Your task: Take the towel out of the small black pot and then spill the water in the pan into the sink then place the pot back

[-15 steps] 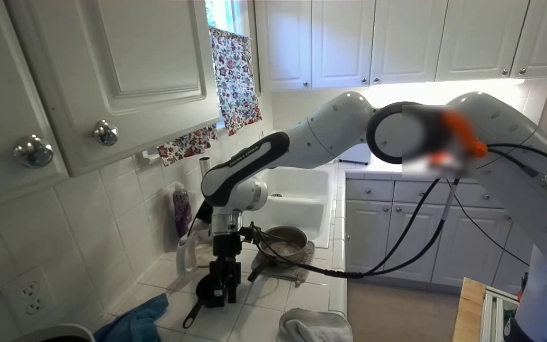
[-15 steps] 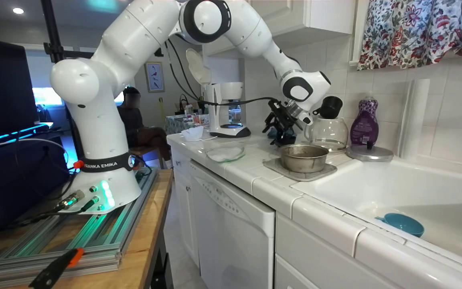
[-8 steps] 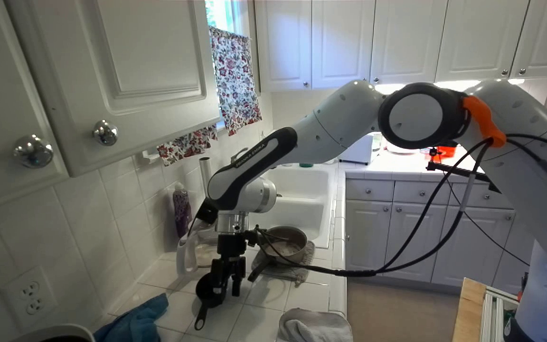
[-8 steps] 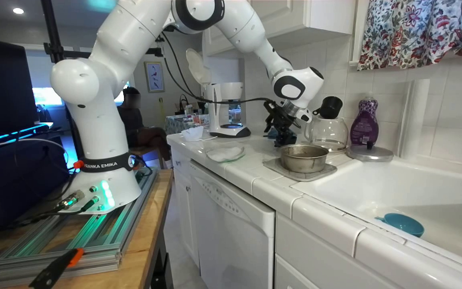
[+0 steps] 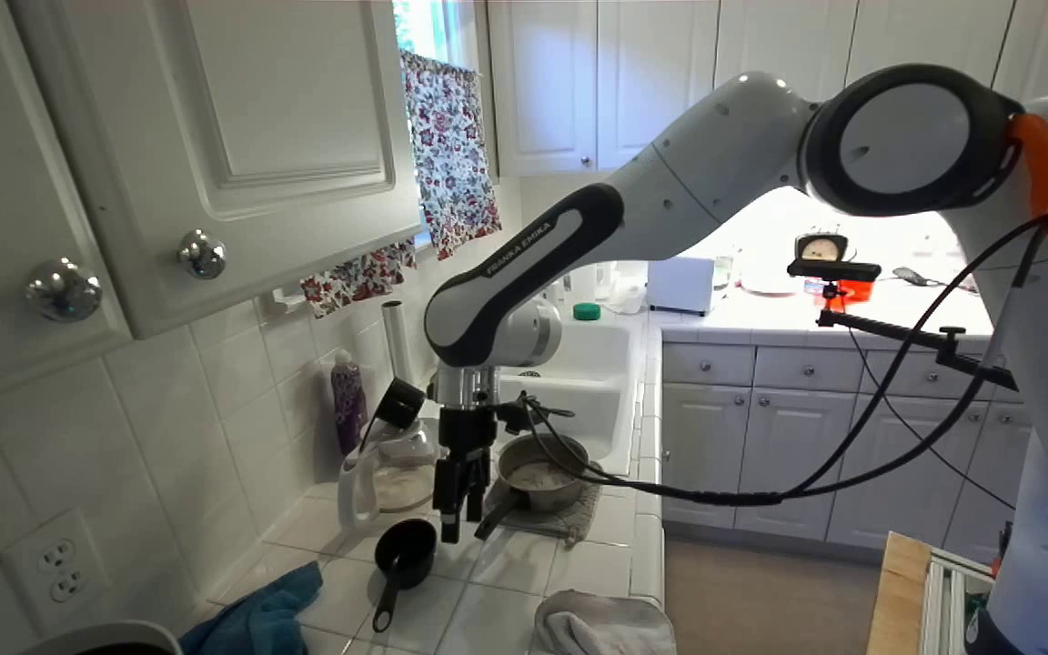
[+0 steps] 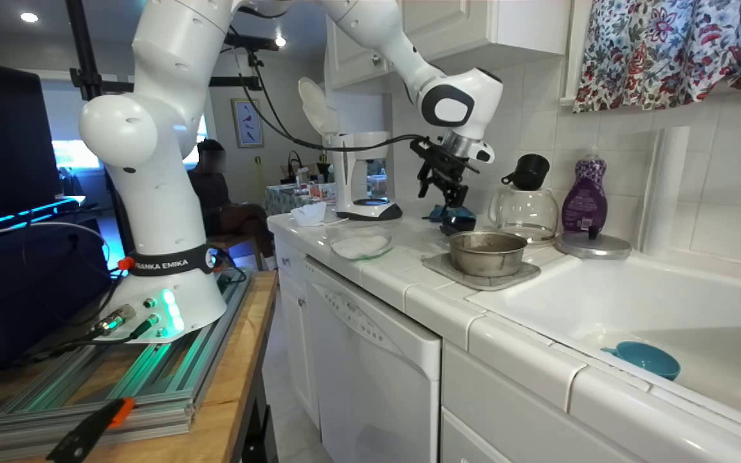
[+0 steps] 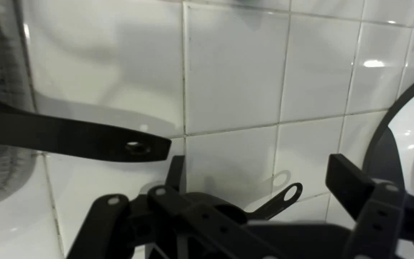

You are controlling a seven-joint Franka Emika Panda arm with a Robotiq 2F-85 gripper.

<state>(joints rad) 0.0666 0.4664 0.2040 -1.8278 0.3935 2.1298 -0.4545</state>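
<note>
My gripper [image 5: 462, 526] hangs above the counter, jaws wide apart and nothing between them. The small black pot [image 5: 404, 559] stands upright on the tiles, below and apart from the gripper; its handle [image 7: 270, 208] shows in the wrist view. No cloth can be made out in its dark inside. A pale grey cloth [image 5: 604, 623] lies near the counter's front edge; whether it is the towel I cannot tell. The grey pan [image 6: 487, 256] rests on a mat beside the sink [image 6: 698, 289], with something pale inside. Its dark handle [image 7: 74, 136] reaches toward the gripper.
A blue-teal cloth [image 5: 260, 614] lies by the wall. The glass carafe [image 6: 525, 212], purple soap bottle [image 6: 584, 193] and metal lid [image 6: 592, 246] stand behind the pan. A turquoise cup [image 6: 648, 360] is in the sink. Overhead hangs a cabinet [image 5: 242, 136].
My gripper has let go of the small black pot and risen clear of it. The pot has turned slightly and stays on the counter. The pan has not moved.
</note>
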